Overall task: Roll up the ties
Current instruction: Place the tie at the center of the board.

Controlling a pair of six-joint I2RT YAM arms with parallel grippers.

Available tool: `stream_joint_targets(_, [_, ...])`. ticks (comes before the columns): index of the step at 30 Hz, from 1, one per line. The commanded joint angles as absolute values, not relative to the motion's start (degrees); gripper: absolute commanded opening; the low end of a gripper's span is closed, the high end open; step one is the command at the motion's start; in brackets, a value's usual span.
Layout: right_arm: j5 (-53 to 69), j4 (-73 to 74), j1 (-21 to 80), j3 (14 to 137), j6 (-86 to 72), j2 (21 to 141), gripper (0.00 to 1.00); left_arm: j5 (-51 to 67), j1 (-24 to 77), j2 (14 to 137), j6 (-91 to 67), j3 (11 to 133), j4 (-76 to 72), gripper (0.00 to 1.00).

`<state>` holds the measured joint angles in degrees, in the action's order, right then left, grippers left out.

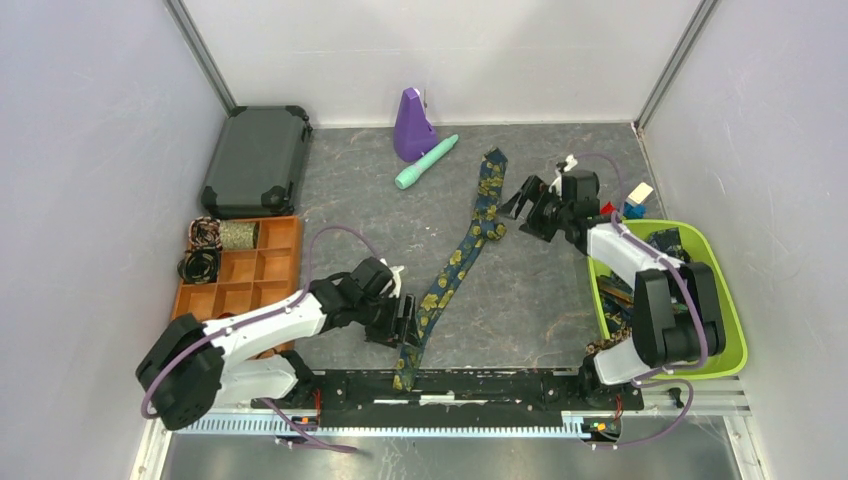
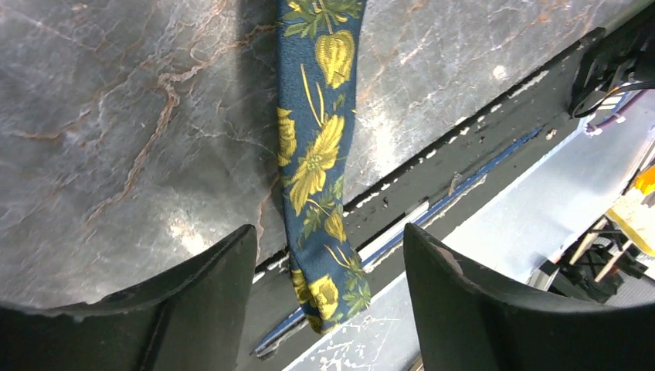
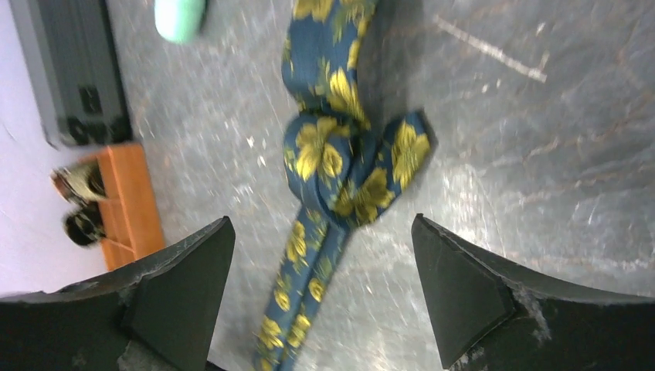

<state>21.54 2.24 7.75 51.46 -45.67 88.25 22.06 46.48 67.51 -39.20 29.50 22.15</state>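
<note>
navy tie (image 1: 452,262) with yellow flowers, orange tray (image 1: 280,237)

A tie (image 1: 455,262) is laid diagonally across the table (image 1: 530,290), from far centre to the near edge. The left hand (image 1: 405,318) is placed just left of its near part, the right hand (image 1: 520,200) right of its folded middle. A case (image 1: 257,160) is set far left, with a compartment tray (image 1: 285,240) before it. Coiled ties (image 1: 205,235) are held in the tray's far-left compartments. A bin (image 1: 735,330) is placed at the right.
</note>
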Motion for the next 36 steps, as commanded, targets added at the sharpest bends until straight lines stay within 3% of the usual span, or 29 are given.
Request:
stream_joint_targets(1, [23.4, -3.7, 10.7, 45.2, -32.9, 83.1, 0.91, 17.7, 46.8, 62.2, -37.3, 35.1, 30.5, 0.78])
stream_joint_targets(4, [22.8, -5.9, 13.9, 42.7, -23.8, 81.3, 0.91, 11.9, 46.8, 60.2, -36.8, 38.7, 36.3, 0.84])
stream_joint_targets(10, [14.1, -3.1, 19.1, 44.7, -11.7, 82.3, 0.91, 3.8, 52.1, 59.6, -39.8, 41.6, 40.7, 0.78])
stream_joint_targets(19, [7.1, -3.3, 21.7, 50.0, -7.2, 89.8, 0.85, -5.2, 62.4, 67.6, -45.7, 40.5, 39.2, 0.85])
stream_joint_targets(27, [15.3, -6.1, 21.9, 53.2, -6.3, 96.4, 0.74, -5.5, 66.2, 72.9, -48.2, 37.3, 31.9, 0.85])
stream_joint_targets(36, [34.1, -18.7, 21.8, 55.9, -16.3, 104.0, 0.68, -8.0, 68.8, 80.0, -50.8, 35.5, 29.1, 0.81])
